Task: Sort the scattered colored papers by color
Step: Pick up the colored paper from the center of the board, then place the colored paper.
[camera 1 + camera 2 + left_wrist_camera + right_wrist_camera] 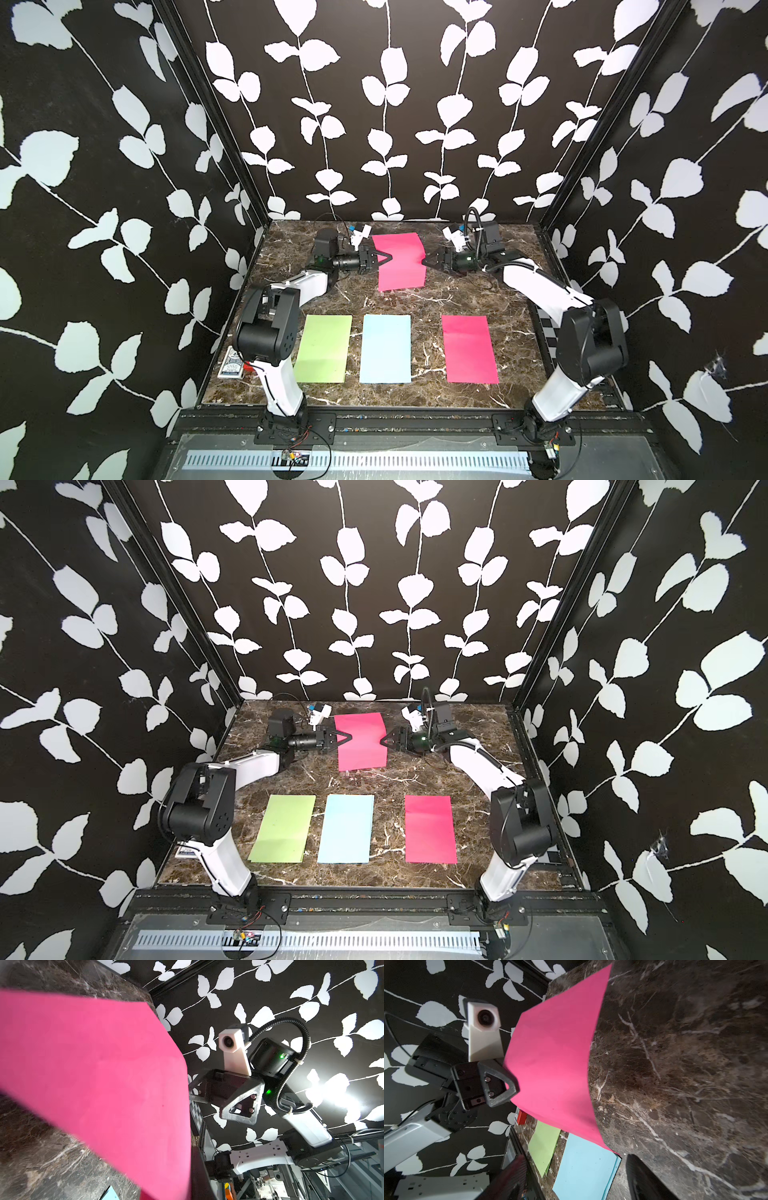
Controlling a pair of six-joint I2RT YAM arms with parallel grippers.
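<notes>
The left arm (282, 386) and right arm (561, 390) are built of white shells and black joint housings. Black triangular fingers (509, 1084) are fastened with two silver screws; a white camera block (230, 1041) and a ribbed black cable (306, 1043) are fitted.

card box (231, 362) half hidden behind left arm (270, 328), checkerboard panel (547, 332) mostly behind right arm (590, 345), raised pink sheet (93, 1084) blurred, cropped in left wrist view

Both top views look steeply down on the whole table (415, 299); the wrist views, close in, face each other.
</notes>
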